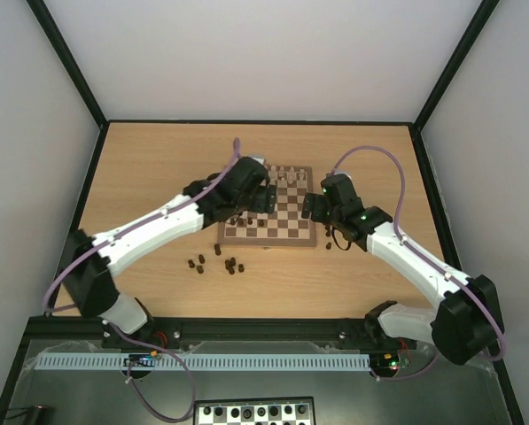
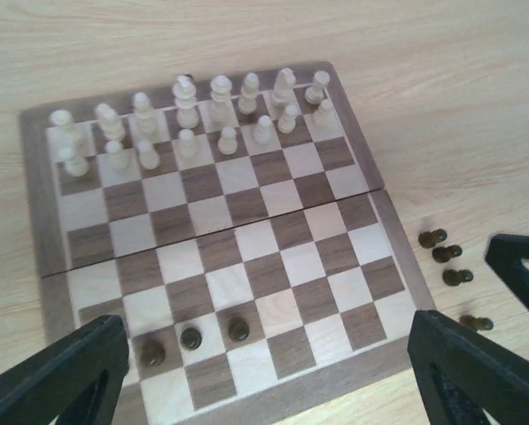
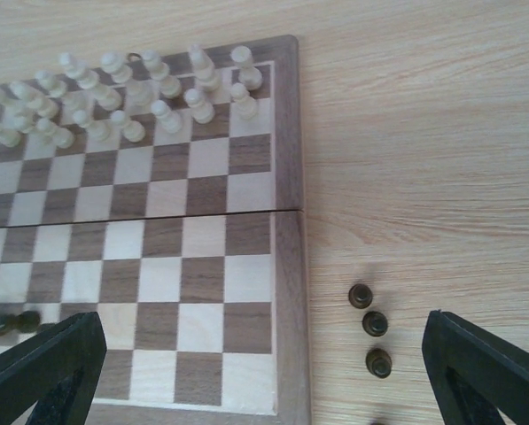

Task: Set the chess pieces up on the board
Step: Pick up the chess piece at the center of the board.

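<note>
The wooden board (image 1: 292, 232) lies mid-table. Four dark brown pieces (image 2: 190, 337) stand in a row on its near left squares, also just visible in the right wrist view (image 3: 7, 323). More dark pieces lie on the table: several right of the board (image 2: 447, 254), three of them in the right wrist view (image 3: 375, 324), and a cluster in front of the board (image 1: 216, 262). My left gripper (image 2: 268, 376) hovers open and empty over the board's (image 2: 282, 257) middle. My right gripper (image 3: 264, 372) is open and empty over the board's (image 3: 287, 177) right edge.
Cream pieces (image 2: 186, 115) fill the board's two far rows, also seen in the right wrist view (image 3: 127, 88). A black-and-white checkered board (image 1: 255, 413) lies below the table's near edge. Pale walls (image 1: 94, 177) border the table at left, right and back.
</note>
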Available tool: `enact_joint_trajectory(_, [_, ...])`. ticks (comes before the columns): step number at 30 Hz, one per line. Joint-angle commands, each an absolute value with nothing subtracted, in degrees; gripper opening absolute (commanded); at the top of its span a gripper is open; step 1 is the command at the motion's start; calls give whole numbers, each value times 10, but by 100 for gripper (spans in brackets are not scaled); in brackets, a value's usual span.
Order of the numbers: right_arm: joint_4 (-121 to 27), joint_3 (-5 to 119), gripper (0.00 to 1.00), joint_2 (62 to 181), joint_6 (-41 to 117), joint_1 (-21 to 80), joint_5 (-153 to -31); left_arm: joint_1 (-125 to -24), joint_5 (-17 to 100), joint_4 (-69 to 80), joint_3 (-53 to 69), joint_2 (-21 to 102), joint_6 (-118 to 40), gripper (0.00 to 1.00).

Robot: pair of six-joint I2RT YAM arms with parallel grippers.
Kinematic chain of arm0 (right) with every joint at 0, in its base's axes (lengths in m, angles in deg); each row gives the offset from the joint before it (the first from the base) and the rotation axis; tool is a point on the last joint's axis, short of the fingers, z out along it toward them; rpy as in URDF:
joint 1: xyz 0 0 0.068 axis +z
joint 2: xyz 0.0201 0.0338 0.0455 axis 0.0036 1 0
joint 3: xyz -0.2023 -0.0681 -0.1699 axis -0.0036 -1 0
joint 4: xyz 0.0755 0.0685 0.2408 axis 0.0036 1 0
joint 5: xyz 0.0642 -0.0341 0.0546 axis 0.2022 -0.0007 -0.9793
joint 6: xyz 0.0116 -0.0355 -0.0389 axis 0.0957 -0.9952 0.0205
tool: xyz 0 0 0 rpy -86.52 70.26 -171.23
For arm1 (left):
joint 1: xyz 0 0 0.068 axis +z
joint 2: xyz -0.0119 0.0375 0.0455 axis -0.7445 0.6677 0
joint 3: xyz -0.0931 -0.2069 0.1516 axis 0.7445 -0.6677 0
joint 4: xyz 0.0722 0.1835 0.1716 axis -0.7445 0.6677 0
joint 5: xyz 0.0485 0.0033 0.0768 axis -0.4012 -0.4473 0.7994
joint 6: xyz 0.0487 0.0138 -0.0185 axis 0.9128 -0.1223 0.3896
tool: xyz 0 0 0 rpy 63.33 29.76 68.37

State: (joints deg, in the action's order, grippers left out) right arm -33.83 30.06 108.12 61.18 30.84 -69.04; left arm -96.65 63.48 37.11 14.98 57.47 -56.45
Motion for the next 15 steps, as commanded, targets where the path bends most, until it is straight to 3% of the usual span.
enact_joint_trajectory(1, [-324, 298, 99, 1114, 618, 285, -674, -944, 660, 370, 76, 499, -573, 98])
enact_joint_trajectory(4, [-324, 295, 96, 1139, 619, 258, -684, -914, 646, 354, 7, 453, -579, 99])
enact_joint_trajectory(11, [-324, 316, 62, 1216, 611, 226, -709, -850, 609, 318, -96, 397, -591, 100])
enact_joint_trajectory(15, [-324, 328, 56, 1272, 606, 226, -729, -820, 589, 293, -130, 384, -605, 99])
